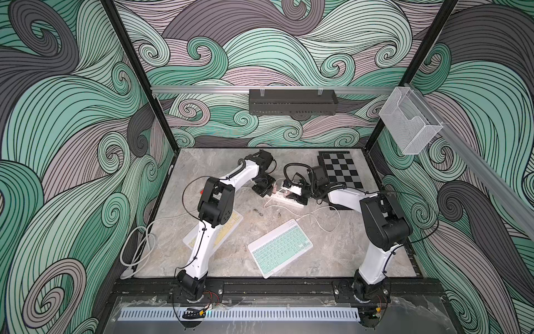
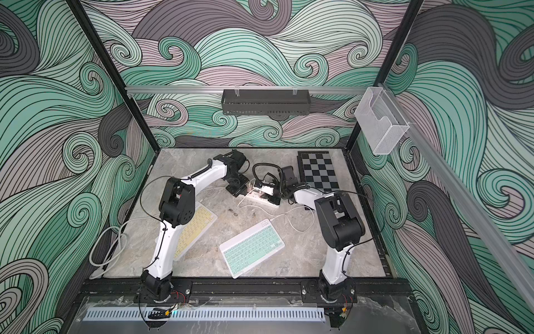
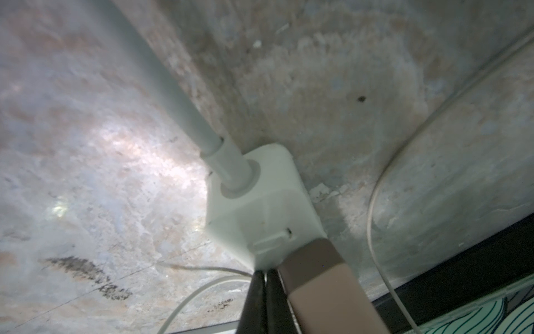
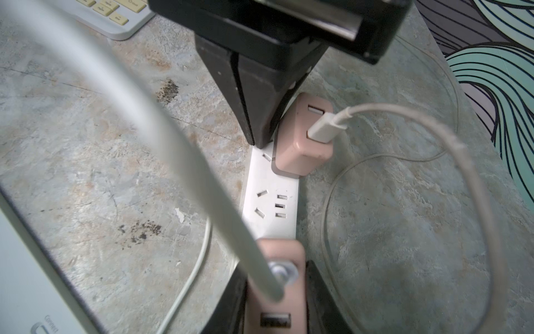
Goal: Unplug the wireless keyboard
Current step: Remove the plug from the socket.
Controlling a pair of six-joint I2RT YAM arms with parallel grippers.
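A mint-green wireless keyboard point(image 1: 280, 247) lies at the middle front of the table, and a thin white cable point(image 1: 326, 219) runs from its far corner toward the white power strip point(image 4: 271, 199). Two pink chargers stand in the strip. My right gripper point(image 4: 276, 300) is shut on the nearer pink charger point(image 4: 276, 260), one finger on each side. The farther pink charger point(image 4: 303, 138) carries a white USB plug. My left gripper point(image 3: 264, 277) is shut and empty, with its tips pressed on the strip's end point(image 3: 260, 208) beside that charger.
A yellow-keyed keyboard point(image 1: 224, 231) lies partly under the left arm. A checkerboard point(image 1: 341, 170) sits at the back right. The strip's thick white cord point(image 1: 138, 245) loops off the table's left edge. Thin cable loops point(image 4: 404, 202) lie around the strip.
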